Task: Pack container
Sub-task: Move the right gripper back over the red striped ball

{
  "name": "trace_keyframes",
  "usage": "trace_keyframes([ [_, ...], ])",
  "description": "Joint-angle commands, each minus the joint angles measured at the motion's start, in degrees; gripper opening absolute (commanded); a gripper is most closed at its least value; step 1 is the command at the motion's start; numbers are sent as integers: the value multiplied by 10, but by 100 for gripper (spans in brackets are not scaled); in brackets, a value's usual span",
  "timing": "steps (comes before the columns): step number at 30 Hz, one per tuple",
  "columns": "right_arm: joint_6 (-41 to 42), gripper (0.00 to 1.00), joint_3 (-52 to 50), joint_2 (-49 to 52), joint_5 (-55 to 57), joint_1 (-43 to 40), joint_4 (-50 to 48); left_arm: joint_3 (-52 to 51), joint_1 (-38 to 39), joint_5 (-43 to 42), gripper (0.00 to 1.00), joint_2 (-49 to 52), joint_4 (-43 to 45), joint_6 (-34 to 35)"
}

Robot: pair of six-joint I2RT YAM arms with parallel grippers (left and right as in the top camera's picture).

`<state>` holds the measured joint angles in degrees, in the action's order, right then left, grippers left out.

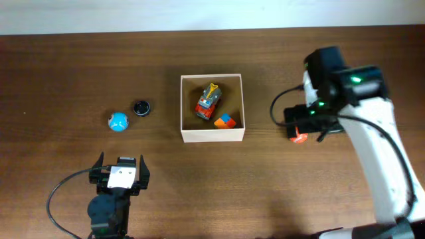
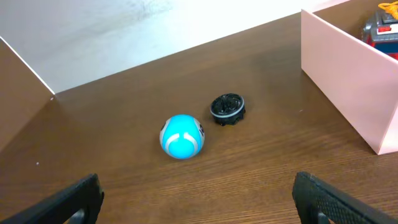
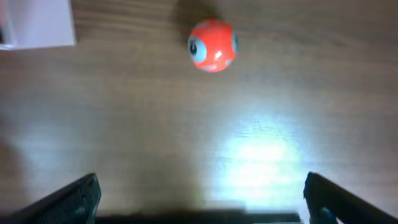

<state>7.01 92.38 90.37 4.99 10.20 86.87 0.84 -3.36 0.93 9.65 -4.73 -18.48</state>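
Observation:
The container, a shallow white-walled box, sits mid-table and holds a red toy truck and an orange-and-blue cube. Left of it lie a blue ball and a small black disc. My left gripper is open near the front edge, short of both; in its wrist view the blue ball and disc lie ahead of the gripper. An orange ball rests right of the container, partly under my right gripper. In the right wrist view the gripper is open, with the orange ball ahead of it.
The container's wall stands at the right of the left wrist view, and the truck shows over it. A corner of the container shows at the upper left of the right wrist view. Black cables trail from both arms.

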Motion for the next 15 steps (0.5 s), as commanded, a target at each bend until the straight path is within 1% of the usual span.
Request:
trace_keyframes([
  [1, -7, 99, -64, 18, 2, -8, -38, -3, -2, 3, 99, -3, 0, -7],
  [6, -5, 99, -90, 56, -9, -33, -87, -3, -2, 3, 99, -3, 0, -7],
  [10, -5, 99, -90, 96, -59, -59, -139, -3, -2, 3, 99, -3, 0, -7],
  [15, 50, 99, -90, 149, -63, -73, -173, -3, -2, 3, 99, -3, 0, -7],
])
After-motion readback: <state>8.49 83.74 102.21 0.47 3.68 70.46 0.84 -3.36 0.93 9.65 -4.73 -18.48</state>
